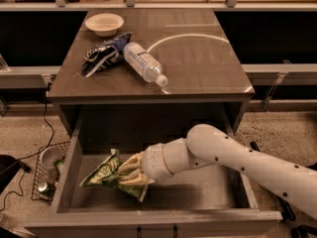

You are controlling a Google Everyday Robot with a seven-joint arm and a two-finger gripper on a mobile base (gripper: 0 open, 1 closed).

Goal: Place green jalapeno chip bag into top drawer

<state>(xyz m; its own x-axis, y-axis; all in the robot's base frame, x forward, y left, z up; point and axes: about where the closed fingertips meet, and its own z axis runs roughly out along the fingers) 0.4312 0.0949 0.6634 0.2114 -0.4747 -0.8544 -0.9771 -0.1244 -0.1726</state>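
Note:
The green jalapeno chip bag [102, 172] lies low in the left part of the open top drawer [65, 182], a grey-brown wooden box pulled out under the table. My gripper [125, 173] reaches into the drawer from the right on the white arm [233, 155]. Its pale fingers [130, 165] are opening around the bag's right half. The bag seems to rest on or just above the drawer bottom.
On the tabletop [198, 58] are a dark blue and white snack bag [103, 56], a clear water bottle [143, 63] lying on its side and a white bowl [104, 23]. A wire basket [47, 175] stands on the floor left of the drawer.

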